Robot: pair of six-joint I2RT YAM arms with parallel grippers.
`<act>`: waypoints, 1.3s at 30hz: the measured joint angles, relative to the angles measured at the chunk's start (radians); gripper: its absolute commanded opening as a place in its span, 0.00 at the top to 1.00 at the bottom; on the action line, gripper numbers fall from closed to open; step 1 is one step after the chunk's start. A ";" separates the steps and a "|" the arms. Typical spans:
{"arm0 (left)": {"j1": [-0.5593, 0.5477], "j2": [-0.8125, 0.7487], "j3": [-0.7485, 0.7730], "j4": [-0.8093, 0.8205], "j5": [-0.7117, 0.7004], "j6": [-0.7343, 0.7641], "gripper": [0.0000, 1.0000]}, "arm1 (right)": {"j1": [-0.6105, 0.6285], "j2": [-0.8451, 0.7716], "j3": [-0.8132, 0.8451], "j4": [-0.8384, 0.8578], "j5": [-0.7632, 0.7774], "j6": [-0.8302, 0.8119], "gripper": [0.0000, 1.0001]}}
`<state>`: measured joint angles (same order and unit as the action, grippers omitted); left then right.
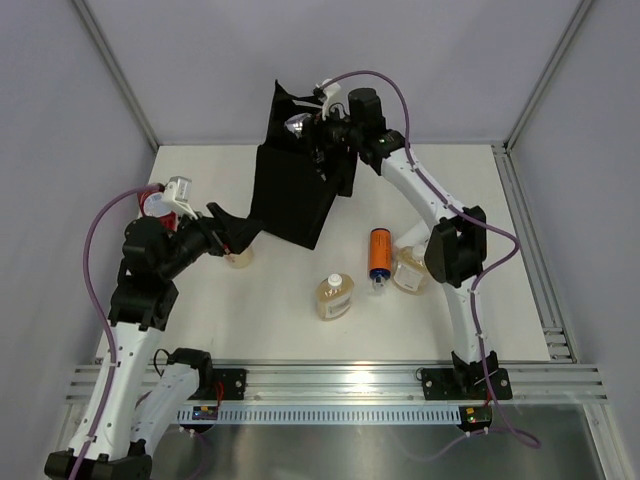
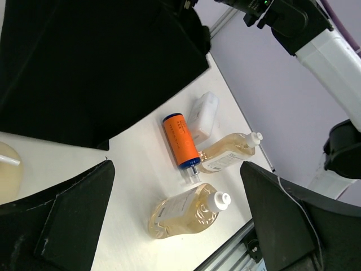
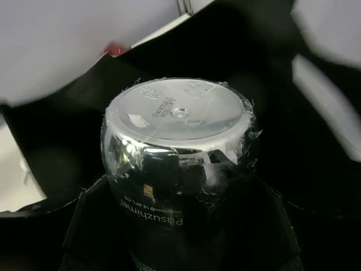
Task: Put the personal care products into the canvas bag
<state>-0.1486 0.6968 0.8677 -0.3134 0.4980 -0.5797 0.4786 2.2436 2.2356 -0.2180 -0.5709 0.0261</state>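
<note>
The black canvas bag [image 1: 295, 195] stands at the back middle of the table. My right gripper [image 1: 318, 125] is shut on the shiny silver bottle [image 1: 297, 126] and holds it over the bag's open top. In the right wrist view the bottle [image 3: 180, 130] sits between the fingers, with the dark bag [image 3: 321, 169] behind it. My left gripper [image 1: 238, 238] is open and empty, just left of the bag and above one amber bottle [image 1: 240, 259]. The orange bottle [image 1: 380, 253], two more amber bottles [image 1: 335, 297] [image 1: 408, 272] and the white tube [image 2: 203, 113] lie right of the bag.
A round red thing [image 1: 155, 204] shows beside my left wrist near the table's left edge. The right arm's elbow [image 1: 452, 245] hangs over the bottles on the right. A metal rail [image 1: 330, 380] runs along the near edge. Grey walls close the back and sides.
</note>
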 measured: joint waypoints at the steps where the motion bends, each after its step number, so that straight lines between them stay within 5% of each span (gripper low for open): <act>1: 0.000 0.000 -0.005 0.000 -0.002 0.003 0.01 | 0.006 -0.010 -0.022 -0.012 -0.003 -0.047 1.00; 8: 0.000 0.012 -0.030 -0.003 -0.003 0.026 0.01 | 0.045 -0.029 -0.055 -0.105 -0.085 -0.367 1.00; 13: 0.000 0.010 -0.053 -0.005 -0.004 0.033 0.01 | 0.059 0.014 0.081 -0.292 -0.105 -0.502 1.00; 29: 0.000 -0.034 -0.061 -0.055 -0.039 0.077 0.01 | 0.142 0.197 0.135 -0.346 0.227 -0.385 0.96; 32: 0.000 -0.034 -0.061 -0.066 -0.055 0.090 0.01 | 0.141 0.232 0.135 -0.359 0.240 -0.364 0.79; 34: 0.000 -0.034 -0.061 -0.087 -0.085 0.100 0.01 | 0.141 0.241 0.135 -0.358 0.240 -0.358 0.55; 35: 0.000 -0.034 -0.061 -0.104 -0.109 0.103 0.01 | 0.141 0.242 0.135 -0.358 0.239 -0.358 0.32; 38: 0.000 -0.035 -0.064 -0.142 -0.191 0.110 0.01 | 0.141 0.242 0.141 -0.361 0.235 -0.359 0.01; 39: 0.000 -0.037 -0.069 -0.152 -0.221 0.109 0.01 | 0.141 0.242 0.146 -0.369 0.232 -0.362 0.00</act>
<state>-0.1486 0.6601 0.7982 -0.4656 0.2771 -0.4702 0.6197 2.4859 2.3821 -0.5873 -0.3389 -0.3355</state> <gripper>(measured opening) 0.985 0.913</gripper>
